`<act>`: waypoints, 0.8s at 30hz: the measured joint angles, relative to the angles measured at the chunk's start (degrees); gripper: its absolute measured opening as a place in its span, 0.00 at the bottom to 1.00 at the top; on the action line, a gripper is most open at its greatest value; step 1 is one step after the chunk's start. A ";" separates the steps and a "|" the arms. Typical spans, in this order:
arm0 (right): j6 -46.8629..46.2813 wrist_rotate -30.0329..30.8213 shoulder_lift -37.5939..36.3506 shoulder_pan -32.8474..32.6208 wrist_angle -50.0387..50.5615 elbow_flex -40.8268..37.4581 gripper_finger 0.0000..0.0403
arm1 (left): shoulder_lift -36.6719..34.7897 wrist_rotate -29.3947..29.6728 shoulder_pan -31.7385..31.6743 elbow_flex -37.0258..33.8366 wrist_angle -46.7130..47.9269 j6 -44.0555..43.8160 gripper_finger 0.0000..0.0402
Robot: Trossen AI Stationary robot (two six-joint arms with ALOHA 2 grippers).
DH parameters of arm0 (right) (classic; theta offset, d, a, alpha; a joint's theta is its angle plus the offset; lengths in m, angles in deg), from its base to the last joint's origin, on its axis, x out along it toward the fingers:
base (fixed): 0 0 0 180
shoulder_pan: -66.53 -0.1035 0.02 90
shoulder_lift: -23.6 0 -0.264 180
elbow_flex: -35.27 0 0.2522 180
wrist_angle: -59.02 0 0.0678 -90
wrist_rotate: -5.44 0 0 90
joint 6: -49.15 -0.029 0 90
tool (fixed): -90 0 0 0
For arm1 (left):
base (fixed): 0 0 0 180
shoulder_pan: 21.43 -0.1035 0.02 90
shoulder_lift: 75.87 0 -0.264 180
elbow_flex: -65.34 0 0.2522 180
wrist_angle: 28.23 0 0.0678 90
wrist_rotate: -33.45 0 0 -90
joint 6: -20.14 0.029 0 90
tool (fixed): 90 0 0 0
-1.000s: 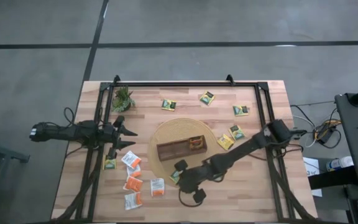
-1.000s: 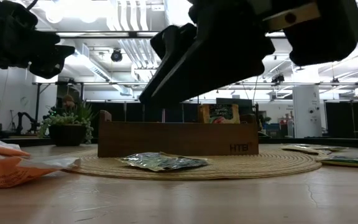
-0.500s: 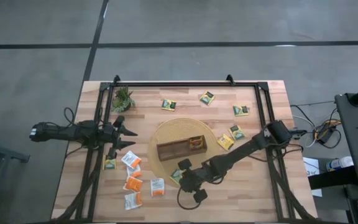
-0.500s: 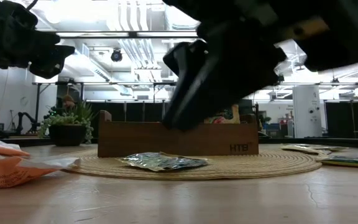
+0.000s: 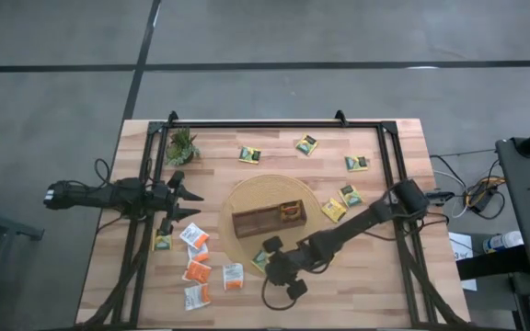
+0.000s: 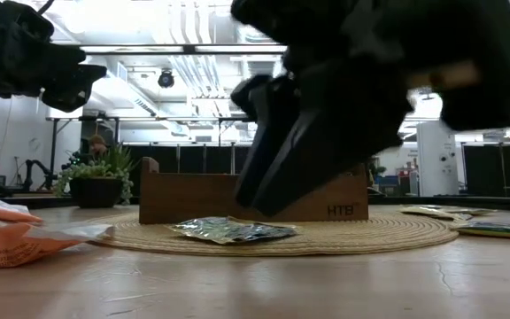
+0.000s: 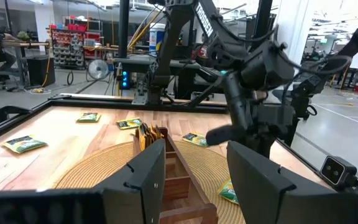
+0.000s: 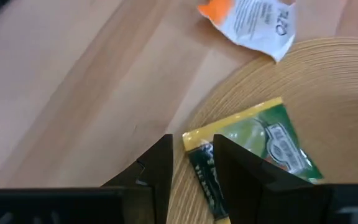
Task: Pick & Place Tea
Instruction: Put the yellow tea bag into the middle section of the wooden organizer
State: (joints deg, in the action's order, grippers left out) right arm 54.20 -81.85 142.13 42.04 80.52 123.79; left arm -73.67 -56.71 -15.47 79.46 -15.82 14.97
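A yellow-and-green tea sachet (image 8: 253, 146) lies flat on the near edge of the round woven mat (image 5: 237, 198), also visible in the low view (image 6: 228, 230). My right gripper (image 8: 194, 165) slants down over it, open. Its two fingers stand on either side of the sachet's yellow-and-dark end, just above it (image 6: 259, 202). The brown wooden tray (image 5: 256, 221) sits on the mat with several sachets (image 5: 291, 211) standing in it. My left gripper (image 5: 191, 204) waits open and level at the table's left side.
Orange and white sachets (image 5: 196, 262) lie in a cluster near the left front. Yellow-green sachets (image 5: 333, 210) are scattered to the right of the mat and along the far side (image 5: 249, 154). A small potted plant (image 5: 181, 146) stands at the far left corner.
My right gripper has come down toward the sachet on the mat's near edge and has tipped more steeply downward. The sachet has not moved.
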 joint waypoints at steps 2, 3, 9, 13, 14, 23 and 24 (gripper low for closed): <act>1.01 -0.24 1.48 0.02 -1.09 0.01 0.28 | 0.00 0.00 0.00 0.00 0.00 -0.02 0.42; 1.41 -0.66 2.27 0.02 -0.97 0.23 0.28 | 0.00 0.00 0.00 0.00 0.00 0.00 0.42; 3.08 -1.50 4.48 0.02 -0.91 3.23 0.28 | 0.00 0.00 0.00 0.00 0.00 0.00 0.42; 2.90 -1.53 4.59 0.11 -0.67 3.56 0.27 | 0.00 0.01 0.01 0.00 0.00 -0.02 0.42; 2.68 -1.55 4.59 0.19 -0.65 3.56 0.27 | 0.00 0.00 0.00 0.00 0.00 -0.01 0.42; 2.45 -1.39 4.96 0.85 0.29 3.70 0.11 | 0.00 0.02 0.00 0.00 0.02 -0.02 0.42; 2.45 -1.38 4.96 0.87 0.38 3.72 0.09 | 0.00 0.00 0.02 0.00 0.02 -0.02 0.42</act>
State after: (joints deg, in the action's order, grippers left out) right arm 56.65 -83.23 147.08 42.91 80.91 127.51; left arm -73.67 -56.72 -15.45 79.46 -15.79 14.95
